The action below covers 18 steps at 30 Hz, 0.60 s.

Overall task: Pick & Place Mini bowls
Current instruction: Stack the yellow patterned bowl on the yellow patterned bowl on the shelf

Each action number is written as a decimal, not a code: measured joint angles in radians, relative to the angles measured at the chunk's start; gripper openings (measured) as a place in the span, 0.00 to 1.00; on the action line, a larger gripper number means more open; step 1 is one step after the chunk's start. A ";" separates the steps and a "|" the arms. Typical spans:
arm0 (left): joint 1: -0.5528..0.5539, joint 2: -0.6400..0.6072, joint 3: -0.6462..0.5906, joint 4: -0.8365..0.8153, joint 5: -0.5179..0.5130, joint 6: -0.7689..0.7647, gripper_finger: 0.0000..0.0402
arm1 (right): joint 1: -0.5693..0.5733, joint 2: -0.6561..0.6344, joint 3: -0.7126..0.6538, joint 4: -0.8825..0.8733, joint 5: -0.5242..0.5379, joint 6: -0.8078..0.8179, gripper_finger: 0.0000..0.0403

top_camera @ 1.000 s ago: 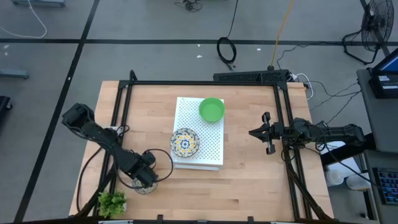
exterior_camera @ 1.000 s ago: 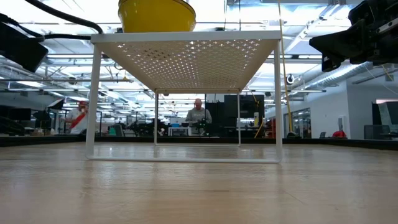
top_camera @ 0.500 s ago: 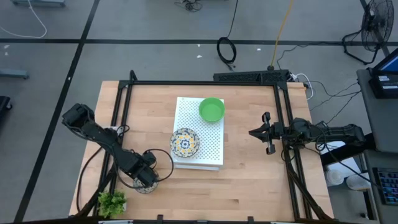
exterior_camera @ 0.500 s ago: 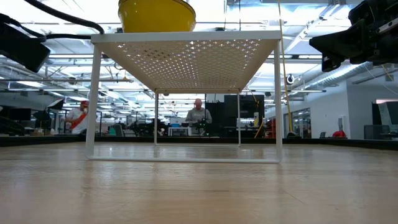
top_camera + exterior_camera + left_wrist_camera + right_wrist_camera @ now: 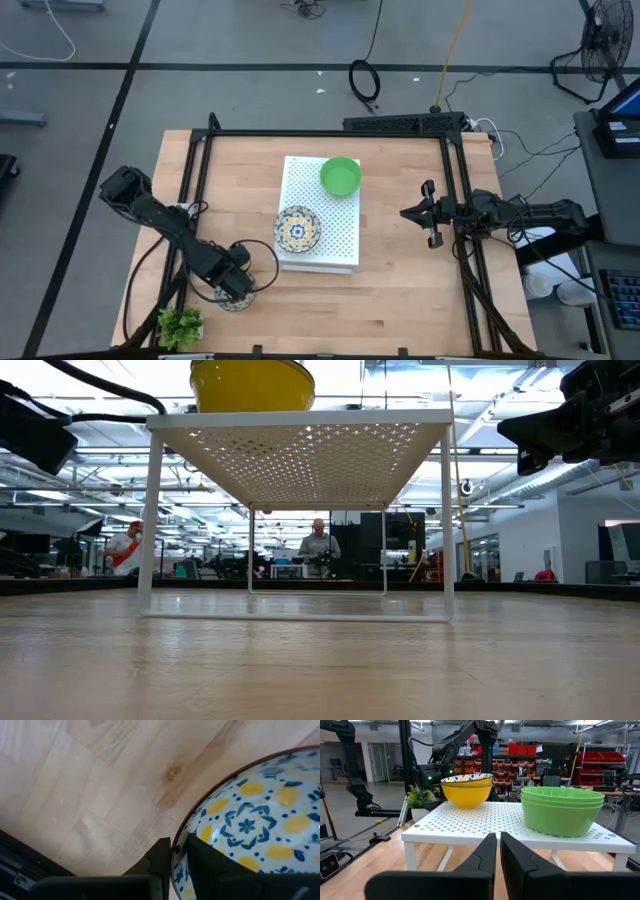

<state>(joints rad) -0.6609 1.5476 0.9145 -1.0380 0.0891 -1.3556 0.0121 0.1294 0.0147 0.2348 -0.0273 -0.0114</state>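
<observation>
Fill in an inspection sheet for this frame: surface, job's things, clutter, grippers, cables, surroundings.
Surface: wooden table, bare around the white perforated board.
Job's things: green bowl stack and patterned bowl stack on the board; one more patterned bowl on the table at the left gripper.
Clutter: small plant at the table's near left corner.
Grippers: left gripper down at the lone bowl, fingers astride its rim; right gripper shut, waiting at the table's right side.
Cables: black cable looping along the left arm; coiled cable on the floor.
Surroundings: workshop with people in the background; fan at right.
</observation>
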 joint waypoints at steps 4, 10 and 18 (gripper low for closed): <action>0.000 0.002 -0.002 -0.001 -0.004 -0.001 0.17 | 0.000 0.000 0.000 0.000 0.000 0.000 0.04; 0.000 -0.001 0.000 0.001 0.000 0.008 0.12 | 0.000 0.000 0.000 0.000 0.000 0.000 0.03; 0.000 0.001 -0.001 0.001 -0.002 0.008 0.15 | 0.000 0.000 0.000 0.000 0.000 0.000 0.03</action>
<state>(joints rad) -0.6607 1.5490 0.9132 -1.0374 0.0871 -1.3479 0.0120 0.1292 0.0147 0.2348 -0.0273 -0.0116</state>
